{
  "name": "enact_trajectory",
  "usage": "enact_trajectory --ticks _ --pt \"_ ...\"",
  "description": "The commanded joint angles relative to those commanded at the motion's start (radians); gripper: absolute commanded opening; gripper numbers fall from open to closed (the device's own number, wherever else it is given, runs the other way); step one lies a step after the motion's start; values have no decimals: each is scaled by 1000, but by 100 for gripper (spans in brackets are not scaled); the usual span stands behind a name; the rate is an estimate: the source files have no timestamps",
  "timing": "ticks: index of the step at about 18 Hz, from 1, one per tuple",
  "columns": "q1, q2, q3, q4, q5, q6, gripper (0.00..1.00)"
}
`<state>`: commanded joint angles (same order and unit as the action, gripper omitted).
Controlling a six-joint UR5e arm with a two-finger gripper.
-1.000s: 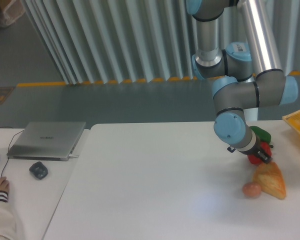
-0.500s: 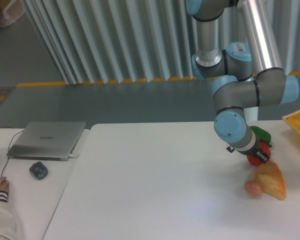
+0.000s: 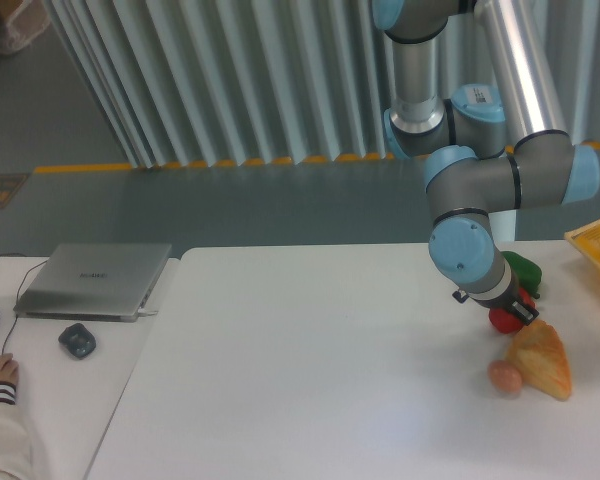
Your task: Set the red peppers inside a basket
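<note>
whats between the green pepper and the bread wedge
The red pepper with the gripper on it, between green pepper and bread wedge, in the fixed camera view.

Single fixed camera, elevated, facing the white table (image 3: 310, 360) and arm (image 3: 480, 190) from the front, mid-distance.

The gripper (image 3: 516, 310) is hiding much of the red pepper (image 3: 502, 319), and its fingers are too small and dark to tell how they are standing. The arm is also covering part of the green pepper (image 3: 525, 270). The right edge is cutting off the basket (image 3: 597, 243), leaving only a corner showing.
</note>
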<state>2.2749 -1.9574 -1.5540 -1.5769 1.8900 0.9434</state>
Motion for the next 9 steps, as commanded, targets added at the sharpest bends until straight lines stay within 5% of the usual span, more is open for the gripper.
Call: enact_trajectory --ticks 9 --pt "-31 2 -31 14 -6 -5 100"
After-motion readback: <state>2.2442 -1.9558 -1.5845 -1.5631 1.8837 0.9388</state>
